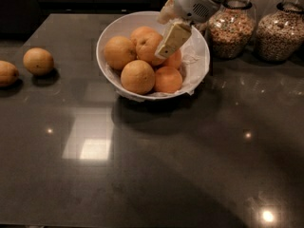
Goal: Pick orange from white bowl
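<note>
The white bowl [107, 35] with crumpled paper lining stands at the back middle of the dark counter and holds several oranges. One orange [137, 76] is at the front, another [118, 52] at the left, another [148, 45] in the middle, and another [167, 80] at the front right. My gripper [164, 51] comes down from the top right on a white arm. It reaches into the bowl and sits against the right side of the middle orange, above a smaller orange [175, 61] it partly hides.
Two paler yellowish fruits [38, 61] [6, 73] lie on the counter at the far left. Two glass jars of nuts [230, 30] [280, 30] stand just right of the bowl at the back.
</note>
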Tool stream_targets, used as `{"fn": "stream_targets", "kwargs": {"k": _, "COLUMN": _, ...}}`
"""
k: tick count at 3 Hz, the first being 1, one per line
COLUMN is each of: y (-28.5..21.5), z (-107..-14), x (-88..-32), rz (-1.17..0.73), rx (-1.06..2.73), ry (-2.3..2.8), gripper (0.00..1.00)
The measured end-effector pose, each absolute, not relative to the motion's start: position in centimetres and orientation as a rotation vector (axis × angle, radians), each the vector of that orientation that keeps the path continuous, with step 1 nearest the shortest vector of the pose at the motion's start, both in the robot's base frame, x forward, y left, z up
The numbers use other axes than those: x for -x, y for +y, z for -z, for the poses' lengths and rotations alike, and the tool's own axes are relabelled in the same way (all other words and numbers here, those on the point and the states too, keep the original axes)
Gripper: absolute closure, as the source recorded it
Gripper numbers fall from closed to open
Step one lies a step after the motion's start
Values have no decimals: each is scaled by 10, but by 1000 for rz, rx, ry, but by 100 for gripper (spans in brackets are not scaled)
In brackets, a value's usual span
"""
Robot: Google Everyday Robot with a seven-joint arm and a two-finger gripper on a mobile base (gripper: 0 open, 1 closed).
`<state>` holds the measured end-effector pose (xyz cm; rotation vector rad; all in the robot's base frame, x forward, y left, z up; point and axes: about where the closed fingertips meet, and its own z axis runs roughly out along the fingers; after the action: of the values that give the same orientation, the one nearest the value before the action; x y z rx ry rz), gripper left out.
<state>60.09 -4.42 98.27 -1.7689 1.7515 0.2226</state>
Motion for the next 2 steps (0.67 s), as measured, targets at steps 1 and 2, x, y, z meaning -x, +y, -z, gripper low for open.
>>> {"fn": "stream_targets", "kwargs": {"k": 1, "y": -42, "z": -981, "x": -601, "rz": -231, "rx": 1771, "ry": 1749, "gripper": 29}}
{"fn": "stream_targets", "kwargs": {"k": 2, "y": -24, "z": -972, "x": -607, "rz": -283, "rx": 1805, "ry": 1719, "gripper": 33}}
